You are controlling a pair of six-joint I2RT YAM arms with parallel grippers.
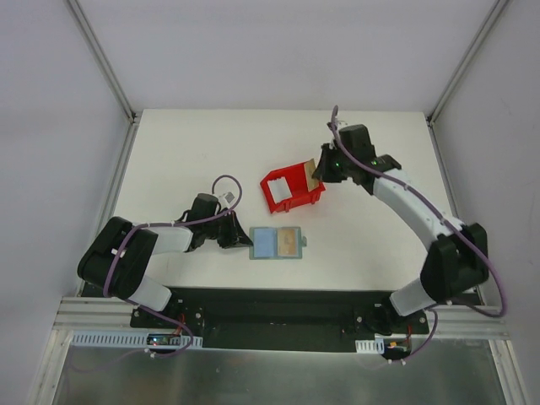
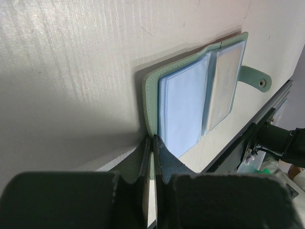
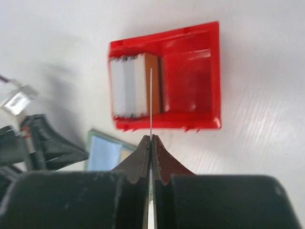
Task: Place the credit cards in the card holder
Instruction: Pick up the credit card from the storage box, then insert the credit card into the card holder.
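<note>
While the left fingers [image 2: 141, 162] pinch the edge of the open wallet [image 2: 183, 109] lying on the tabletop [image 2: 71, 71], the right fingers [image 3: 138, 160] clamp an orange-gold card [image 1: 310, 175] above the red bin [image 3: 190, 81] holding other cards [image 3: 126, 86].

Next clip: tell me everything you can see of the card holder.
The card holder is a small grey-green wallet, leather-like, lying open and flat on the white table, just nearer the arms than the red bin. Inside are pale blue, glossy sleeves; the right page looks tan, perhaps a card already in. A strap with a round snap sticks out from its right side. The left gripper is shut on the edge of its left cover.
</note>
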